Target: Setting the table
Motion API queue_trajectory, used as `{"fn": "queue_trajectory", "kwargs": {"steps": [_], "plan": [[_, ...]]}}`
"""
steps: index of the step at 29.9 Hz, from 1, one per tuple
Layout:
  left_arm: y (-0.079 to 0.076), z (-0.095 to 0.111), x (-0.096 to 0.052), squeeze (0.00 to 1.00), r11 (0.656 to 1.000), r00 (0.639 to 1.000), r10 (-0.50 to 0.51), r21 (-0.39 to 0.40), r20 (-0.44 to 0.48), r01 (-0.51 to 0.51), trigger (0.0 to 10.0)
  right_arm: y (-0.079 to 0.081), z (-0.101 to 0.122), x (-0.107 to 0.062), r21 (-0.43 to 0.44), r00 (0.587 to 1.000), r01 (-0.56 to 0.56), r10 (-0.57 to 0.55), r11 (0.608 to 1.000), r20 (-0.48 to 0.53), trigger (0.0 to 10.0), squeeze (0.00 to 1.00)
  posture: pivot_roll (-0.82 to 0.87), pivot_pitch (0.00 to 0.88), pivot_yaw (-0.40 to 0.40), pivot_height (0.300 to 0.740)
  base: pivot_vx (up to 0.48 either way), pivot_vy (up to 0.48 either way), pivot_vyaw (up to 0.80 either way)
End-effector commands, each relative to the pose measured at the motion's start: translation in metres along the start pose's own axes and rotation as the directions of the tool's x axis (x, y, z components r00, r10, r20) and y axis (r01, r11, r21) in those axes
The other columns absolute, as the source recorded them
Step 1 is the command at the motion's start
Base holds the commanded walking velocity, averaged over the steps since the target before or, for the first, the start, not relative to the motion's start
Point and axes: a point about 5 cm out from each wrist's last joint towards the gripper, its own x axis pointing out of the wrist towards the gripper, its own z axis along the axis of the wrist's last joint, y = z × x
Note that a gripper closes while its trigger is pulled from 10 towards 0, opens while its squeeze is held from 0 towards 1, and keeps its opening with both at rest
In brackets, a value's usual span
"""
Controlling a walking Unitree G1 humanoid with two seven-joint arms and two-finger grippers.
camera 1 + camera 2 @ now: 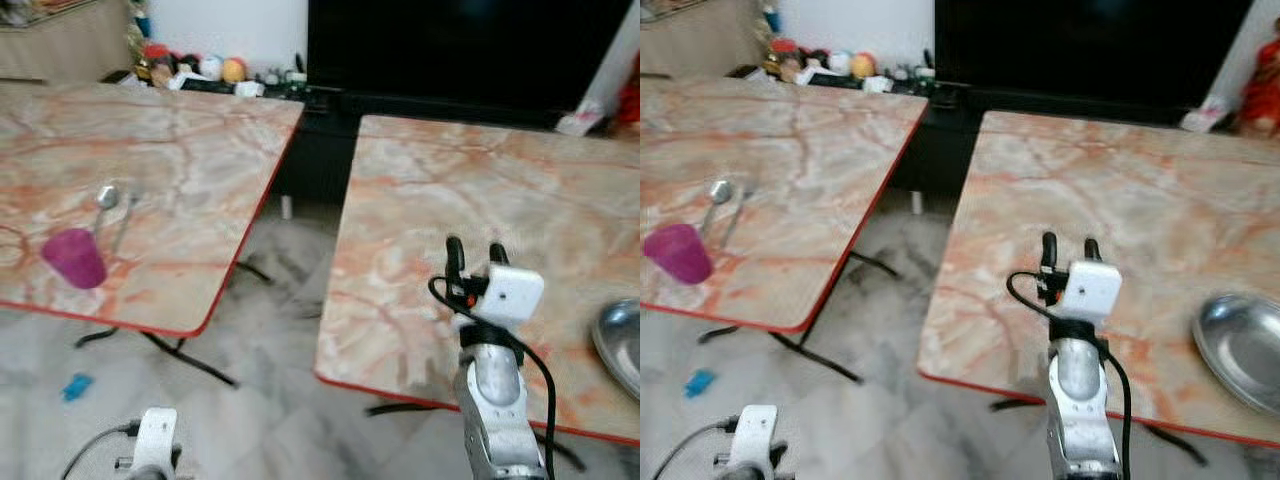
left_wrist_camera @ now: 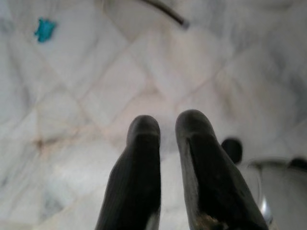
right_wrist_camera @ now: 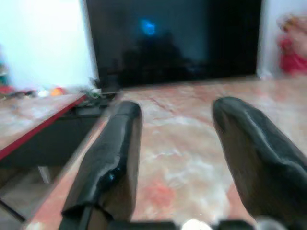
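Two benches, little laid yet.
Right jaws (image 1: pixel 471 251) apart, empty, over the right bench (image 1: pixel 480 190); plate (image 1: pixel 1240 347) at three o'clock; cup (image 1: pixel 74 257), spoon (image 1: pixel 106 197) left; left jaws (image 2: pixel 165 132) nearly together.

A: The head's stereo pair is looking forward and down across two marble tables (image 1: pixel 180 180), each eye framing the gap between them and the black screen (image 1: pixel 1090 50) beyond.

B: And the wrists?

A: The left wrist camera is pointing straight down at the tiled floor (image 2: pixel 96 96), fairly near. The right wrist camera is skimming low over the right-hand table (image 3: pixel 192 124), facing that same screen.
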Motion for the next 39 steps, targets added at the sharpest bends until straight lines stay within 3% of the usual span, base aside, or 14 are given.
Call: {"fn": "queue_trajectory", "kwargs": {"steps": [1,39], "plan": [[0.0029,0.0032,0.0006,0.0,1.0,1.0,0.007,0.0,0.005,-0.007,10.0,0.0005,0.0027,0.0014,0.007,1.0,0.001,-0.001,1.0,0.009,10.0,0.0,0.11,0.0,-0.03,0.74,0.0,0.349,0.0],[0.0015,0.0058,0.0011,0.0,1.0,1.0,0.005,-0.007,0.017,-0.005,10.0,0.0052,0.0067,0.0048,-0.006,0.999,-0.026,0.026,1.0,0.025,10.0,0.0,0.1,0.0,-0.032,0.74,0.0,0.344,0.0]]}}
